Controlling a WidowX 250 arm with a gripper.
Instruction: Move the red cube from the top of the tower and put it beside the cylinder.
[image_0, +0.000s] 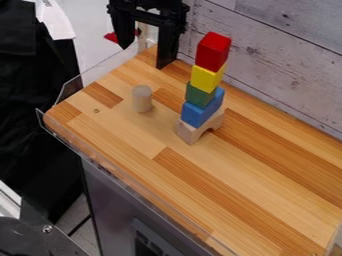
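Red cube (212, 51) on top, then yellow cube (205, 78), green cube (199, 95), blue block (199, 113), wooden arch (190, 132)! Wooden cylinder (141, 99) upright at the arch's ten o'clock; black gripper (143, 57), fingers apart, at the cylinder's twelve o'clock.
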